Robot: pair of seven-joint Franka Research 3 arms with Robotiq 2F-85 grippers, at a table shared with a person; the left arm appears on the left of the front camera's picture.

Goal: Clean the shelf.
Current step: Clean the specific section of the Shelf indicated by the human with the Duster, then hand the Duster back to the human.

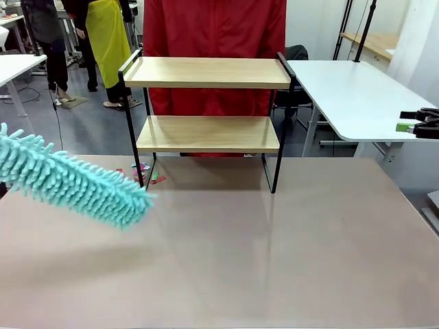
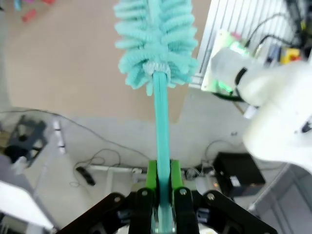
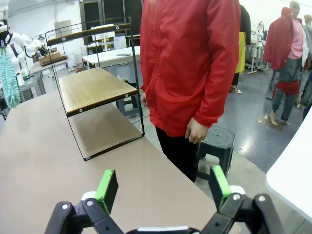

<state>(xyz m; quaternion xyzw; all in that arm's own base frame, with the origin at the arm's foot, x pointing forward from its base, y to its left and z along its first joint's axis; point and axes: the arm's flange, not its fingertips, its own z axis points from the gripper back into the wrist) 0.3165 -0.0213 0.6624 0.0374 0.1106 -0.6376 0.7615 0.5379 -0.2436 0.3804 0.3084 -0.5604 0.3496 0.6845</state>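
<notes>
The shelf (image 1: 208,134) stands at the far middle of the beige table (image 1: 274,260), with two bare wooden boards in a black frame; it also appears in the right wrist view (image 3: 92,87). A fluffy teal duster (image 1: 75,184) hangs low over the table's left side, its tip in front of the shelf's front left leg. My left gripper (image 2: 163,195) is shut on the duster's teal handle (image 2: 161,122), the head (image 2: 156,44) pointing away. My right gripper (image 1: 409,120) hovers off the table's right edge, open (image 3: 163,187) with nothing between its green pads (image 3: 107,187).
A person in a red jacket (image 1: 212,31) stands right behind the shelf, hands down (image 3: 197,130). Small coloured scraps (image 1: 145,171) lie by the shelf's left legs. A white table (image 1: 357,96) is at the right, a dark stool (image 3: 214,141) beside the person.
</notes>
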